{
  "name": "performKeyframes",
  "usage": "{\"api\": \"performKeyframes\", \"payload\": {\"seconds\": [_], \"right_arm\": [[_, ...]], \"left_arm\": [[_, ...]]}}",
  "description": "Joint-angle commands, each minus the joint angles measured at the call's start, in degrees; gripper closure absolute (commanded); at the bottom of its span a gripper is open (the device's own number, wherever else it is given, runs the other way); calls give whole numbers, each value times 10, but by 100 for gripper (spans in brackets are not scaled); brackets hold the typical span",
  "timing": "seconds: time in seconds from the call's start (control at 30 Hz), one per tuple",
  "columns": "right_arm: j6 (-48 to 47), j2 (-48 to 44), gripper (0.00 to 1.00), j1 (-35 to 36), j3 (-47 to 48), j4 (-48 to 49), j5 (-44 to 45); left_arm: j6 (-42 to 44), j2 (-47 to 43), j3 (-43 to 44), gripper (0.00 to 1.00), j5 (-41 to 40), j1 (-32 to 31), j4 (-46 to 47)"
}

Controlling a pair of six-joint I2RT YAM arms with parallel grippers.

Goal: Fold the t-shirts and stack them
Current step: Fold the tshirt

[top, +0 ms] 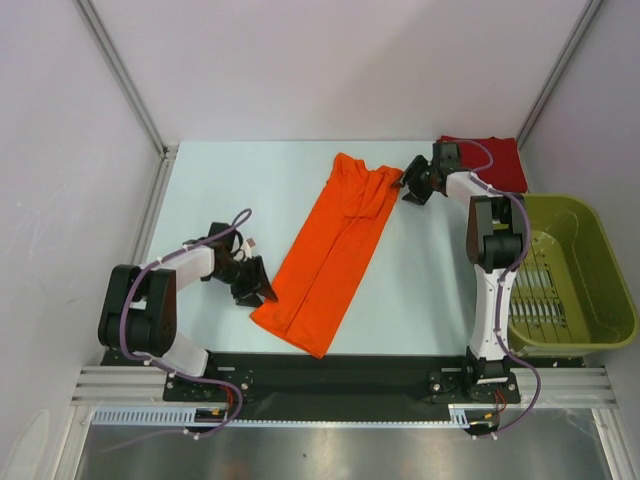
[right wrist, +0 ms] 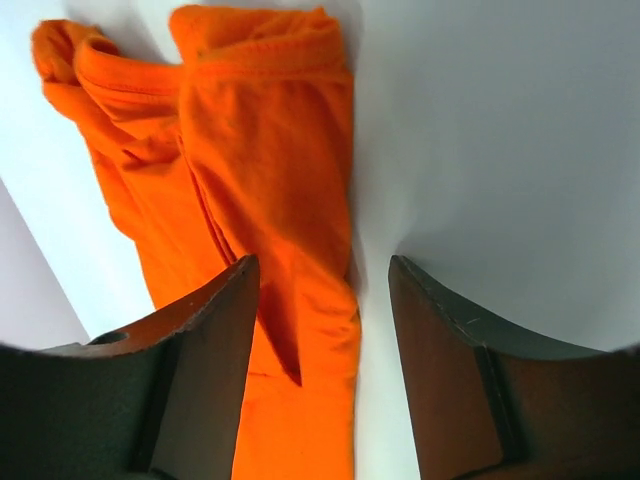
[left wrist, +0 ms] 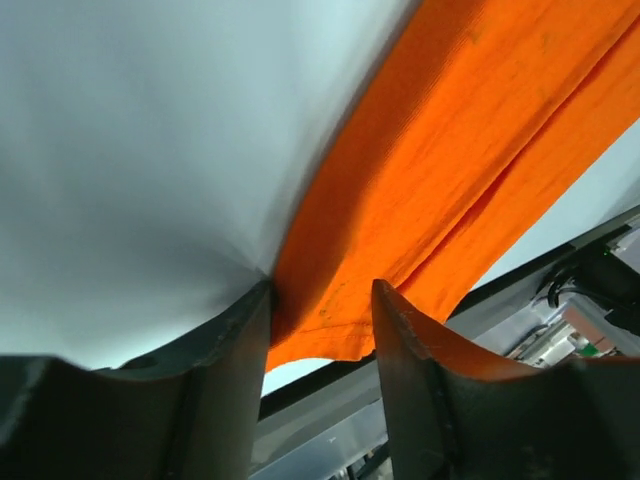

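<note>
Olive basket [top: 575,215] at right edge, dark red t-shirt [top: 505,165] just beyond

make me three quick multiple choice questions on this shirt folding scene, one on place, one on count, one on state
1. Where does the dark red t-shirt lie, against the orange t-shirt?
A under it
B to its far right, at a back corner of the table
C to its near left

2. How many t-shirts show?
A one
B four
C two

3. How do the left gripper and the right gripper stand?
A both open
B both shut on cloth
C left open, right shut

Answers:
1 B, the top view shows it folded at the far right corner.
2 C, one is orange and one is dark red.
3 A, each wrist view shows the fingers apart over an edge of the orange cloth.
</note>
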Motion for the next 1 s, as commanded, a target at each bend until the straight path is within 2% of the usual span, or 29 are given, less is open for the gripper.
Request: {"api": "performKeyframes", "payload": {"seconds": [0.0, 0.13, 0.17, 0.27, 0.33, 0.37, 0.53, 0.63, 0.7, 0.73, 0.77, 0.87, 0.97], "right_arm": [[16, 16, 41, -6, 30, 43, -6], [38, 40, 41, -18, 49, 57, -13], [40, 50, 43, -22, 57, 56, -15], [43, 79, 49, -24, 97, 47, -24], [44, 93, 53, -25, 126, 41, -29], [46, 104, 58, -25, 133, 38, -31], [65, 147, 79, -21, 179, 53, -63], [60, 168, 84, -17, 213, 44, -58], [56, 175, 92, -15, 227, 30, -35], [55, 175, 100, -16, 232, 21, -22], [55, 174, 100, -17, 238, -22, -1], [39, 164, 100, -10, 247, -52, 63], [22, 175, 99, 1, 276, -71, 59]], "left_arm": [[-26, -6, -36, 50, 6, 0, 27], [-55, -15, -51, 70, -24, 0, 10], [-62, -14, -56, 78, -27, 0, 10], [-93, -28, -94, 93, -14, 0, 24], [-122, -60, -123, 97, -6, -5, 41], [-130, -73, -124, 100, -19, -11, 38], [-194, -161, -170, 99, -25, -40, 53], [-231, -193, -203, 99, -26, -55, 74], [-261, -230, -218, 100, -36, -76, 79], [-274, -245, -238, 100, -38, -86, 95], [-287, -258, -248, 100, -39, -95, 103], [-346, -301, -286, 99, -43, -125, 133], [-355, -322, -298, 93, -46, -133, 146]]}}
